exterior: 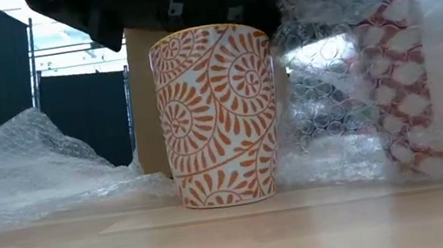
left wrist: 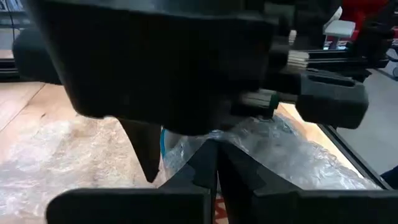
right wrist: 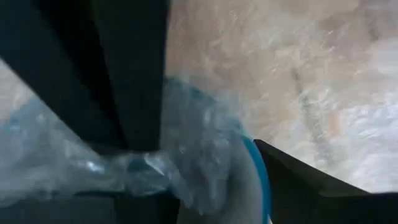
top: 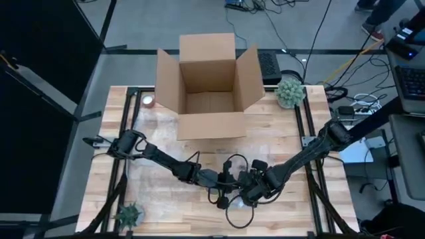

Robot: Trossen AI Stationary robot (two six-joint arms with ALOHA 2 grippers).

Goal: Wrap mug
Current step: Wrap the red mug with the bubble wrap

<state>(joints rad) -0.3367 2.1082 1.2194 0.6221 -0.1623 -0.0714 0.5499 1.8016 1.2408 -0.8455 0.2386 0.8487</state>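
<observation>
A mug with a red pattern and a blue inside [exterior: 428,93], [right wrist: 258,168] sits in clear bubble wrap [exterior: 327,64] near the table's near middle. My left gripper [left wrist: 216,163] and my right gripper [right wrist: 217,186] meet over it [top: 242,186]. The left one is shut on the wrap. The right one has the mug's mouth end and bunched wrap between its fingers. An orange-patterned mug [exterior: 218,116] stands upright on its base beside it, untouched. My left gripper pinches a bunched part of the bubble wrap [left wrist: 249,140] between its two fingers, close to the mug's blue rim [left wrist: 163,144]. How many layers it has does not show. My right gripper has one finger [right wrist: 311,186] outside the mug's blue rim [right wrist: 261,171] and the other on the far side of the bunched wrap [right wrist: 155,165] that fills the mouth. The wrap hides the places of contact.
An open cardboard box [top: 209,86] stands at the far middle of the table. A small plant [top: 289,91] is at the far right, another [top: 129,214] at the near left. Loose bubble wrap [exterior: 25,162] spreads over the table's middle and left.
</observation>
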